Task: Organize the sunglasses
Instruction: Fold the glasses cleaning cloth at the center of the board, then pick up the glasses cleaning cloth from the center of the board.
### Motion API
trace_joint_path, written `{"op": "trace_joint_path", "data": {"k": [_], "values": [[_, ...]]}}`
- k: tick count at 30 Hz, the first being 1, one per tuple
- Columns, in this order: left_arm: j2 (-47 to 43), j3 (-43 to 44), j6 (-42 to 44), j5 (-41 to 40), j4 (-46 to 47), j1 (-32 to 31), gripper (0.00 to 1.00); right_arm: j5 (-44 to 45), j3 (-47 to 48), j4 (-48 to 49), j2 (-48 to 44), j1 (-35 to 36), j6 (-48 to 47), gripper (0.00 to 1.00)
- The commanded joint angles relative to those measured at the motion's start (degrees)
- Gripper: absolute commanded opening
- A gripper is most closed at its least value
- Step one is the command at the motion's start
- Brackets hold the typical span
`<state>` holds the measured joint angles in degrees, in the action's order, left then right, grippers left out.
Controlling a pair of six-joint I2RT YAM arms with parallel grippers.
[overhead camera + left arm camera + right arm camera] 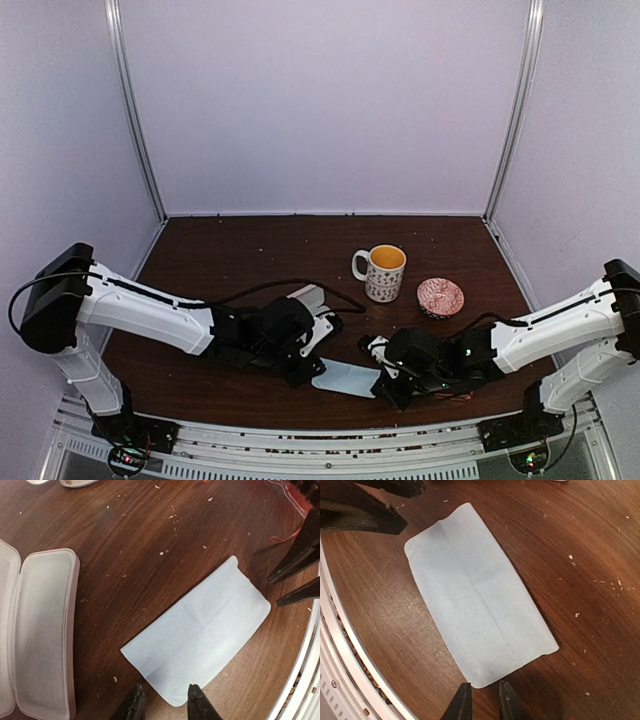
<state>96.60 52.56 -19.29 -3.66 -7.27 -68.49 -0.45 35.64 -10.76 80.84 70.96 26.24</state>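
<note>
A light blue cloth [346, 380] lies flat near the table's front edge, between my two grippers. My left gripper [162, 701] is open, its fingertips on either side of one corner of the cloth [200, 640]. My right gripper [482, 699] is open a little, its tips just short of the opposite end of the cloth [475, 600]. The pale pink case [45, 630] lies open and empty to the left. Thin reddish wire, apparently part of the sunglasses [283, 538], shows beside the right gripper's fingers [295, 560]; the rest is hidden.
A patterned mug [385, 272] with a yellow inside and a small red patterned bowl [440, 297] stand behind the right arm. The metal front rail [350, 665] runs close to the cloth. Crumbs are scattered on the dark wood table [230, 250].
</note>
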Motion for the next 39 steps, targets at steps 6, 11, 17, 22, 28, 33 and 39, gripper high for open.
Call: {"op": "trace_joint_path", "data": {"k": [6,11,17,22,28,33,39], "values": [[2.63,3.42,-0.22,2.8,-1.54,1.17,0.37,5.06,1.14,-0.32,-0.12,-5.37,3.68,0.26],[3.76,4.74,-0.01,8.07,-1.66,4.2,0.43,1.11,0.51,1.76,0.03,-8.72,3.22,0.29],[5.27,7.0,2.03,14.69,-3.39,7.39,0.47,-2.57,0.58,3.35,1.6,-10.57,2.59,0.31],[7.03,8.38,3.39,17.8,-4.97,9.14,0.47,-5.18,0.01,5.44,2.36,-11.35,2.91,0.31],[8.99,10.11,4.97,19.84,-6.62,10.19,0.46,-6.27,-0.31,6.72,3.26,-11.49,3.29,0.31],[10.36,10.9,5.5,19.93,-6.77,10.73,0.43,-6.32,-0.49,7.13,3.88,-11.6,3.29,0.3],[11.95,11.5,6.16,20.02,-6.84,11.35,0.4,-5.97,-0.87,7.06,3.67,-11.97,3.21,0.3]]}}
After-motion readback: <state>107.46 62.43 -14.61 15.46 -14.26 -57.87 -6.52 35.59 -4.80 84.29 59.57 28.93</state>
